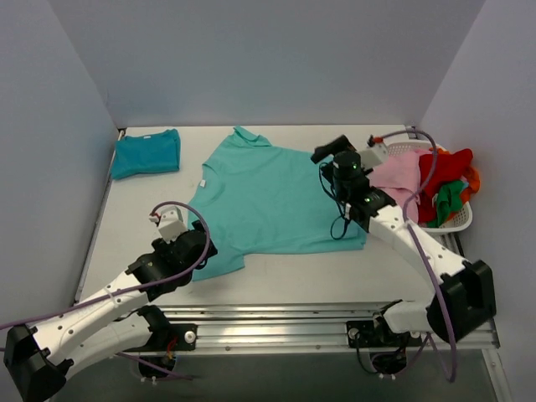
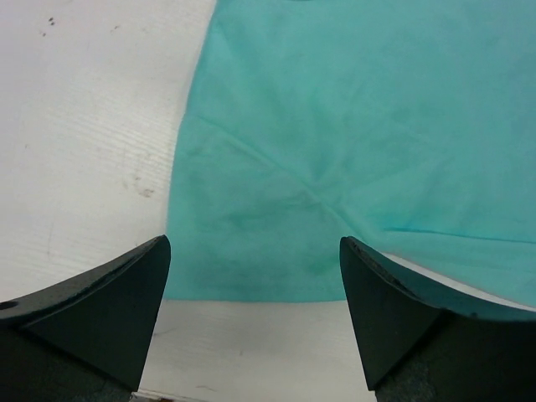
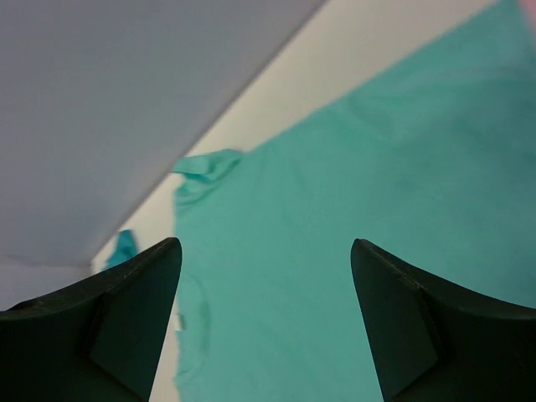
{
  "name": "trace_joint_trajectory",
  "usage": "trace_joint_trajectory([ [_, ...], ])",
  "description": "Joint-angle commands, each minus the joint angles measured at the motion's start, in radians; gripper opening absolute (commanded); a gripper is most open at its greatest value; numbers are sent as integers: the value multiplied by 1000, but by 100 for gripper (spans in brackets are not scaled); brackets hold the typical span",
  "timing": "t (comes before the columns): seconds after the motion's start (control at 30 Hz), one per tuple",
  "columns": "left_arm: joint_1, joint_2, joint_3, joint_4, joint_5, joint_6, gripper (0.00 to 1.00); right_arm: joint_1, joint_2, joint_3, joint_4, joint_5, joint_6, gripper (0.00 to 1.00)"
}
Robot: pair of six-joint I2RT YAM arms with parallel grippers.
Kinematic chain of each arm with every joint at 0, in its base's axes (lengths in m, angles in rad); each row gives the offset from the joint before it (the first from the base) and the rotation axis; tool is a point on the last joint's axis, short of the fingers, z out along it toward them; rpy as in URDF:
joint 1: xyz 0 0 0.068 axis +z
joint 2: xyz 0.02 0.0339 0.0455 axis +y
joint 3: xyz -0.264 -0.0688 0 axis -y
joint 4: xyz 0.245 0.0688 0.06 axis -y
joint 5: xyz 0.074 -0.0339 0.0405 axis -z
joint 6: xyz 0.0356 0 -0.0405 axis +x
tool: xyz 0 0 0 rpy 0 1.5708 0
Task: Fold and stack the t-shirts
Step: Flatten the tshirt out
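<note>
A light turquoise t-shirt (image 1: 272,201) lies spread flat in the middle of the table, collar toward the far left. A darker teal-blue t-shirt (image 1: 146,153) lies folded at the far left corner. My left gripper (image 1: 201,249) is open and empty just above the near left sleeve. In the left wrist view the sleeve's hem (image 2: 251,276) lies between the open fingers (image 2: 126,310). My right gripper (image 1: 328,154) is open and empty above the shirt's far right edge. The right wrist view shows the turquoise shirt (image 3: 335,234) below it and the teal shirt (image 3: 124,249) far off.
A white basket (image 1: 459,219) at the right edge holds pink (image 1: 400,174), red (image 1: 444,167) and green (image 1: 448,201) garments. Grey walls close the table on three sides. A metal rail (image 1: 276,322) runs along the near edge.
</note>
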Motion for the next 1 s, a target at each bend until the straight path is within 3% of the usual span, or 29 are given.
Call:
trace_joint_trajectory([
  [0.0, 12, 8, -11, -139, 38, -81, 90, 4, -149, -120, -385, 269, 113, 78],
  [0.1, 13, 57, -40, -140, 67, -180, 89, 16, -286, -148, -574, 308, 196, 78],
  [0.27, 18, 71, -219, 116, 195, -268, 88, 35, -444, -159, -730, 290, 201, 78],
  [0.4, 15, 63, -302, 178, 193, -334, 81, 38, -518, -183, -744, 241, 147, 78],
  [0.6, 6, 64, -313, 180, 175, -359, 74, 38, -558, -197, -771, 236, 121, 79],
  [0.73, 6, 153, -285, 203, 173, -359, 67, 38, -548, -206, -770, 230, 120, 79],
  [0.77, 6, 172, -278, 204, 173, -362, 64, 38, -547, -208, -771, 227, 120, 79],
  [0.8, 6, 189, -268, 210, 175, -360, 53, 38, -547, -211, -770, 215, 120, 79],
  [0.87, 4, 224, -267, 239, 181, -357, 41, 39, -548, -225, -753, 192, 124, 79],
  [0.9, 6, 230, -267, 245, 184, -355, 28, 39, -551, -251, -744, 153, 124, 76],
  [0.97, 6, 233, -262, 250, 181, -355, 14, 41, -556, -289, -706, 106, 117, 63],
])
